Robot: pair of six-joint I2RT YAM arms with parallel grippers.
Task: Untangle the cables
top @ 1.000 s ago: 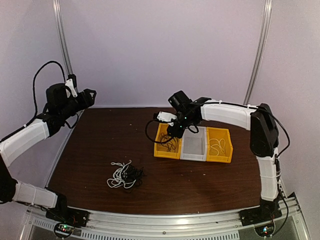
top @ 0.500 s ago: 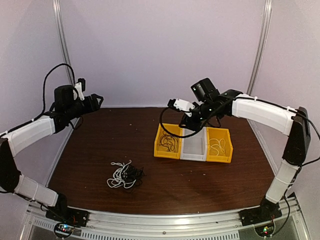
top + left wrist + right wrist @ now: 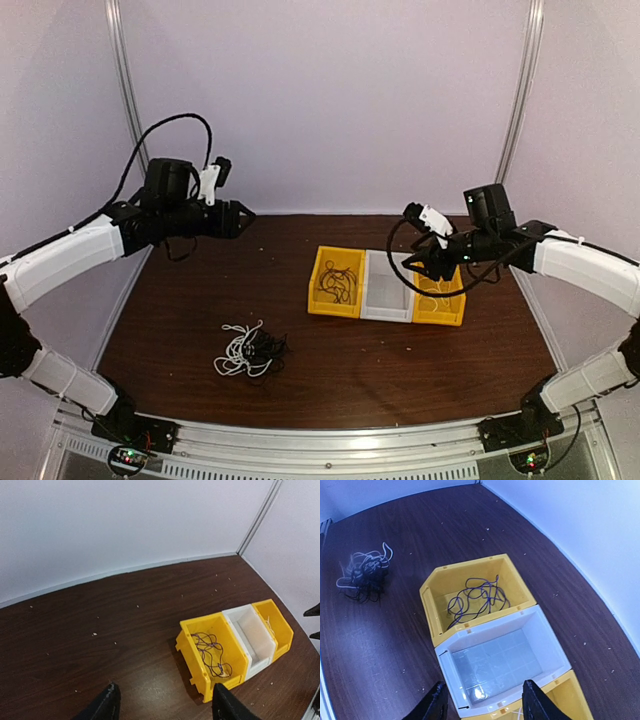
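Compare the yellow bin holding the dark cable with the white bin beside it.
The yellow bin holds a dark cable; the white bin looks empty. The yellow bin ends the row, while the white bin sits between it and a second yellow bin. Both are open-topped, upright and pressed side by side.

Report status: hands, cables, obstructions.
Left hand open, empty, raised far left. Right hand open, empty, over the bins. Cable tangle loose on the table, neither hand near it. Nothing blocking it.

glossy plastic bins (image 3: 465, 569), matt wood-grain table (image 3: 395, 645)
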